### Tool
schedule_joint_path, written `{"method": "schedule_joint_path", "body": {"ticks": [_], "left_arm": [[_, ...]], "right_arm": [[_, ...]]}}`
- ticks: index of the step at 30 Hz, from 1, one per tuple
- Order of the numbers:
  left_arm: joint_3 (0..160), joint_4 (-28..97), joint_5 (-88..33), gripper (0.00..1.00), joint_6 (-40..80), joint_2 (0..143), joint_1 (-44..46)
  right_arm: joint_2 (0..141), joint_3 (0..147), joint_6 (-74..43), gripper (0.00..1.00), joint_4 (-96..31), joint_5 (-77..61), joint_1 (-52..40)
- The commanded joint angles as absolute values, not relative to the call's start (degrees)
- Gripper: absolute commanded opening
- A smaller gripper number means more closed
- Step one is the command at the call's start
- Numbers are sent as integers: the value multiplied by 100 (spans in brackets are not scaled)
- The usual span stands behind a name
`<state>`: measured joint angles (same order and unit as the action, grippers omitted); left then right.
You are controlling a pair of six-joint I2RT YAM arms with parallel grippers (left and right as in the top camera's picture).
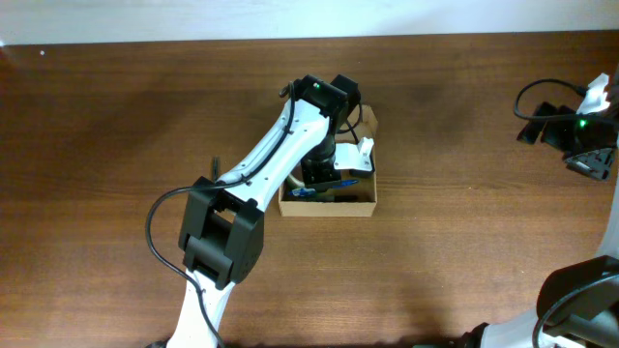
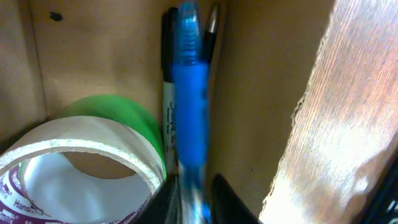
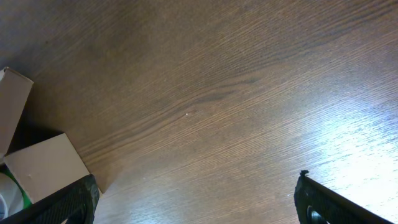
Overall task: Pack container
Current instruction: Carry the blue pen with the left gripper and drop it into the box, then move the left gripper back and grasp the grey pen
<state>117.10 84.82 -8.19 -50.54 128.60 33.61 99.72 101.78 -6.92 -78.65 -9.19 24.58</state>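
The container is a small tan cardboard box at the table's middle, its lid flap open at the back. My left gripper reaches down inside it. In the left wrist view the gripper is shut on a blue pen, held along the box's inner wall. A black marker and a dark pen lie beside it. A white tape roll and a green roll sit in the box. My right gripper is open and empty over bare table.
The right arm rests at the far right edge with black cables. The right wrist view shows the box's corner and flap at its left edge. The left gripper's white camera mount is over the box's right side.
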Motion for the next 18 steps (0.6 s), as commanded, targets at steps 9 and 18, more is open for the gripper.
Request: {"method": "schedule_joint_path", "body": {"ticks": [9,18], "left_arm": [[11760,8608,-563,25,-4624,12724,3376],[11758,8320,113,31,-3848,10844,2884]], "right_arm": [[10003,10151,-694,99,-7861,-972,2477],[10003,10151,-694,99,-7863,-972,2477]]}}
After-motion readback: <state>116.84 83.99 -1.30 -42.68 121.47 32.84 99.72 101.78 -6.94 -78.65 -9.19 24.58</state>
